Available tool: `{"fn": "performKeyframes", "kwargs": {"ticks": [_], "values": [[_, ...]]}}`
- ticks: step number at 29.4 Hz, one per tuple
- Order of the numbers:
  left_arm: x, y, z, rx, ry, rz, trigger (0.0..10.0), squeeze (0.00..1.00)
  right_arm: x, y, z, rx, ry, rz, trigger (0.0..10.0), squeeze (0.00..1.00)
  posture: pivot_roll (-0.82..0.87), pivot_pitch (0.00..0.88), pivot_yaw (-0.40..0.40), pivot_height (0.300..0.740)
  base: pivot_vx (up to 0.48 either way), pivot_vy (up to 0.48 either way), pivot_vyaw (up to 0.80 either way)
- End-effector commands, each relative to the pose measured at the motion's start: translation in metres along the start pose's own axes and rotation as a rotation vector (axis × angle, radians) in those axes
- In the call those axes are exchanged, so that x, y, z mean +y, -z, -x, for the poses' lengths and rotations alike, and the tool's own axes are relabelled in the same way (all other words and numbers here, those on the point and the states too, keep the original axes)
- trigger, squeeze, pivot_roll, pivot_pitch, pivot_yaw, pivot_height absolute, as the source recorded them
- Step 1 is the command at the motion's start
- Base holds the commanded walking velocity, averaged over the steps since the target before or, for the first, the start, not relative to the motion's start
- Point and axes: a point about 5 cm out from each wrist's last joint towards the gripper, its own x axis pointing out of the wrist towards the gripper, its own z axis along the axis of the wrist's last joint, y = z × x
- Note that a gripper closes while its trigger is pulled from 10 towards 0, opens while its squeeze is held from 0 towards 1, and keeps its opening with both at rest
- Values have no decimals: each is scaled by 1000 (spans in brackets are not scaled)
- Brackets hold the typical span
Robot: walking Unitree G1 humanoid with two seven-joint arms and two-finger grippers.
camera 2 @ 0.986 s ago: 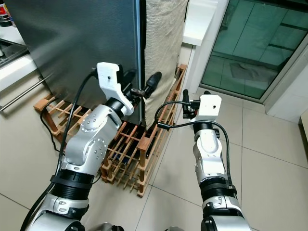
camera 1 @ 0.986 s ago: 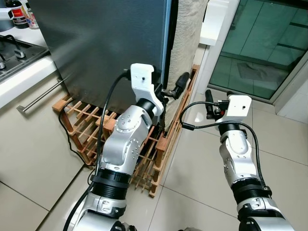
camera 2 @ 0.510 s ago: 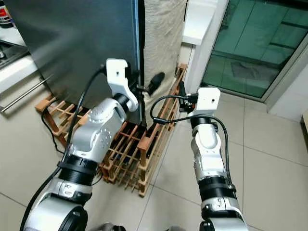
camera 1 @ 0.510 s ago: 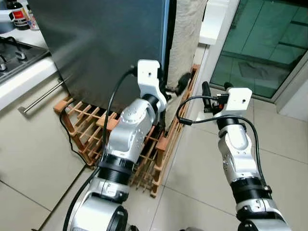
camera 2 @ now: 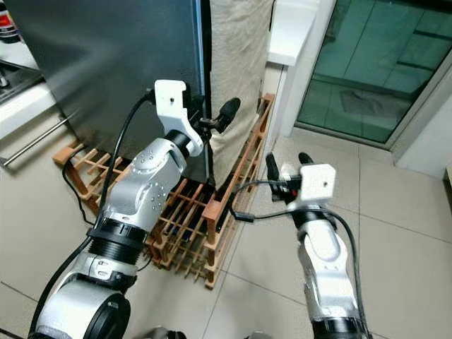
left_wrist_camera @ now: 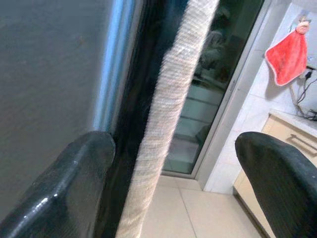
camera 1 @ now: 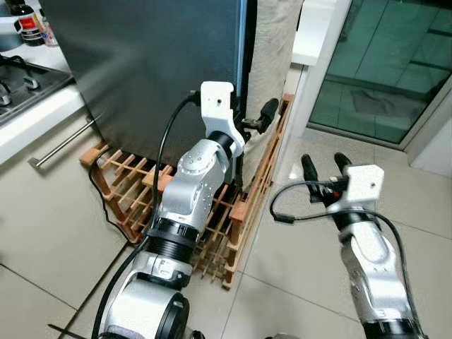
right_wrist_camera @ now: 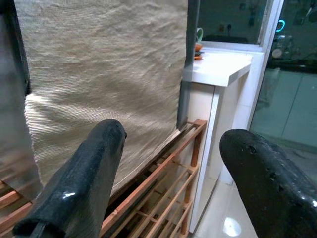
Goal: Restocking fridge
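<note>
The tall dark grey steel fridge point(camera 1: 162, 63) stands closed on the robot's left, with a beige woven cloth point(camera 1: 272, 63) hanging down its right side and a low wooden lattice wine rack point(camera 1: 134, 187) on the tiled floor at its foot. The left gripper point(camera 1: 248, 121) is raised at the fridge's right edge with its 2 black fingers spread: in the left wrist view, 1 finger point(left_wrist_camera: 64, 183) lies against the door's edge and the cloth's edge runs between the 2. The right gripper point(camera 1: 325, 168) hangs over the pale floor tiles point(camera 1: 296, 268), well apart from the fridge, its 2 fingers also spread and holding nothing; they point toward the cloth and rack. A white counter point(camera 1: 314, 32) sits beside the cloth, next to a green-tinted glass door point(camera 1: 381, 63).
</note>
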Motion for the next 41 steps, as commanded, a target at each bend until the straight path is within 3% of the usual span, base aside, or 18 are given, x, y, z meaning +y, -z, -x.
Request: {"fn": "performKeyframes", "kwargs": {"ticks": [1, 6, 10, 12, 18, 20, 22, 24, 25, 26, 27, 28, 30, 34, 39, 40, 41], "values": [[-13, -5, -8, -19, 33, 9, 10000, 0, 3, -9, -2, -23, -24, 1, 10000, 0, -177, 0, 48, 740, 0, 0, 0], [-23, -3, -18, -22, 27, 3, 10000, 0, 18, -24, -3, -62, -116, 22, 10000, 0, -181, 0, 54, 740, 0, 0, 0], [-38, 7, -27, 39, 74, 17, 10000, 0, 26, -27, -8, -67, -147, -2, 10000, 0, -184, 0, 57, 740, 0, 0, 0], [-46, 16, -29, 101, 131, 69, 10000, 0, 36, -31, -15, -71, -202, -20, 10000, 0, -196, 0, 69, 740, 0, 0, 0], [-54, 17, -31, 119, 190, 125, 10000, 0, 41, -33, -19, -62, -248, -29, 10000, 0, -186, 0, 64, 740, 0, 0, 0], [-70, 11, -32, 105, 298, 216, 10000, 0, 40, -33, -21, -53, -256, -25, 10000, 0, -180, 0, 56, 740, 0, 0, 0], [-70, 11, -32, 105, 298, 216, 10000, 0, 40, -33, -21, -53, -256, -25, 10000, 0, -180, 0, 56, 740, 0, 0, 0], [-86, 7, -31, 101, 390, 296, 10000, 0, 40, -34, -21, -53, -256, -27, 10000, 0, -182, 0, 52, 740, 0, 0, 0], [-86, 7, -31, 101, 390, 296, 10000, 0, 40, -34, -21, -53, -256, -27, 10000, 0, -182, 0, 52, 740, 0, 0, 0], [-94, 5, -29, 98, 434, 331, 10000, 0, 40, -34, -22, -53, -256, -29, 10000, 0, -182, 0, 52, 740, 0, 0, 0], [-114, -4, -22, 81, 585, 411, 10000, 0, 42, -34, -22, -50, -257, -34, 10000, 0, -183, 0, 51, 740, 0, 0, 0], [-114, -4, -22, 81, 585, 411, 10000, 0, 42, -34, -22, -50, -257, -34, 10000, 0, -183, 0, 51, 740, 0, 0, 0], [-123, -11, -16, 64, 686, 456, 10000, 0, 43, -34, -22, -48, -259, -38, 10000, 0, -182, 0, 49, 740, 0, 0, 0], [-123, -17, -12, 40, 731, 443, 10000, 0, 42, -34, -21, -44, -255, -41, 10000, 0, -180, 0, 49, 740, 0, 0, 0], [-100, -19, -10, -2, 641, 372, 10000, 0, 33, -32, -14, -27, -205, -50, 10000, 0, -175, 0, 44, 740, 0, 0, 0], [-87, -18, -7, -10, 594, 349, 10000, 0, 29, -28, -8, -11, -185, -53, 10000, 0, -175, 0, 42, 740, 0, 0, 0], [-87, -18, -7, -10, 594, 349, 10000, 0, 29, -28, -8, -11, -185, -53, 10000, 0, -175, 0, 42, 740, 0, 0, 0]]}}
